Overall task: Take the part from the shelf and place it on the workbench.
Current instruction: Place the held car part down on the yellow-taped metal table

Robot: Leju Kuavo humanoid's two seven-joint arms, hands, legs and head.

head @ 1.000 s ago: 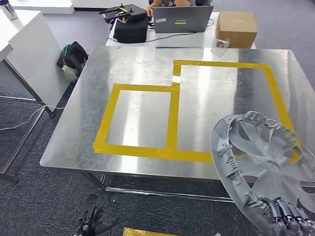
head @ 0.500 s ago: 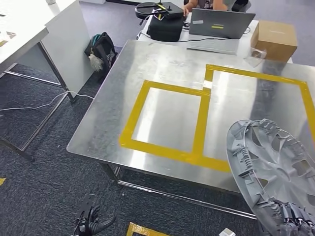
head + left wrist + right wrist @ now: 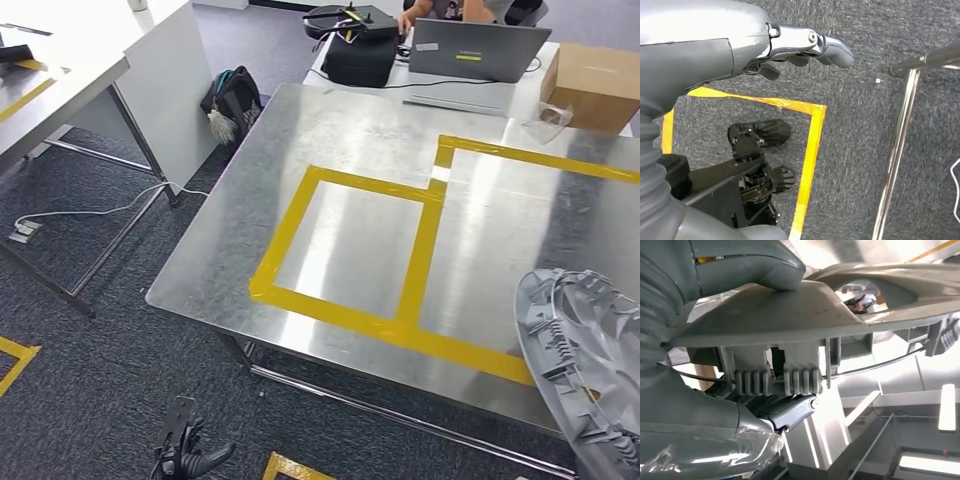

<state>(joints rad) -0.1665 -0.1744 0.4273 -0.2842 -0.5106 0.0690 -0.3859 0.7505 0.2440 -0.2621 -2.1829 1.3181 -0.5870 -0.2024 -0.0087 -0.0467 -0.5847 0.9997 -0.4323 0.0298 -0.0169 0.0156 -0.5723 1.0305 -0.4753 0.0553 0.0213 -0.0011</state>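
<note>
Swinging left since a second ago, the head camera now shows the bench point(image 3: 226, 240) pushed toward the right of the picture and more carpet point(image 3: 98, 360) in view, so the hubcap point(image 3: 589, 370) sits further cut off at the lower right corner, with less of it in view.

Nearest, the right hand point(image 3: 753, 405) grips the hubcap point(image 3: 798, 315) at its rim: the wrist view shows the thumb point(image 3: 749, 267) pressed on one face and the darker fingers point(image 3: 794, 410) curled under the ribbed clips on the other. The grey plastic part hangs tilted, its clipped back facing the head camera, over the bench's near right edge and not resting on it.

Low at the left, the left hand point(image 3: 185, 455) hangs above the carpet, holding nothing; in its wrist view the hand point(image 3: 802, 47) has its fingers together and slightly curled over a yellow tape outline point(image 3: 810, 150) on the floor, beside a chrome leg point(image 3: 896, 145).

On the steel bench lie two adjoining rectangles of yellow tape point(image 3: 419, 260), the smaller one nearer the left.

Beyond its far edge stand a laptop point(image 3: 475, 50), a black case point(image 3: 362, 55) and a cardboard box point(image 3: 596, 85), with a person's hands point(image 3: 407, 20) at the laptop. A dark bag point(image 3: 230, 100) leans against a white table point(image 3: 68, 80) at far left.
</note>
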